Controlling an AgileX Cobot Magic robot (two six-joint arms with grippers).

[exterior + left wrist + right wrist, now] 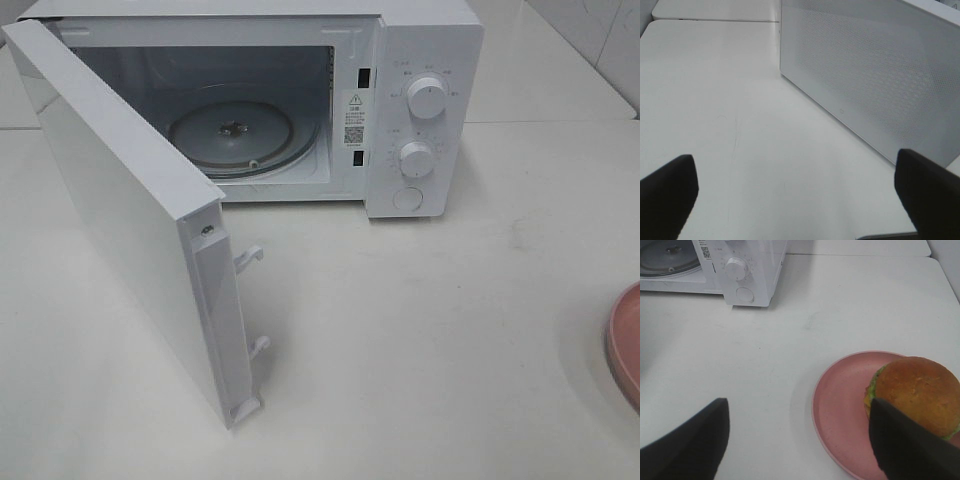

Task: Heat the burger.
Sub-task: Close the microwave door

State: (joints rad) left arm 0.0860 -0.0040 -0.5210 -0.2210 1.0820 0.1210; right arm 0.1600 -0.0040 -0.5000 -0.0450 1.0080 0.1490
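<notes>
Nearest to the right wrist camera, the right tool [797, 440] has its 2 dark fingers [687, 440] spread wide with nothing between them, poised above the white surface [790, 340]. One finger overlaps the near edge of the burger [917, 392] in that view; whether it touches the bun cannot be told. The burger, with a domed golden-brown bun and a green fringe under it, sits on the pink plate [840, 405], toward one side of it, and is the only thing on that plate. In the high view only a sliver of the plate shows, at the right edge of the surface, well apart from the microwave [420, 110].

The left tool [800, 195] is also spread fully, empty, above bare surface beside the perforated outer face of the microwave door [865, 75].

Farther back stands the white microwave, its door [130, 220] swung wide open toward the left. Its cavity holds 1 thing only — the round glass turntable [232, 135] — lying flat on the floor of the oven. 2 round knobs [427, 98] and a button below them sit on the panel to the right of the cavity.
</notes>
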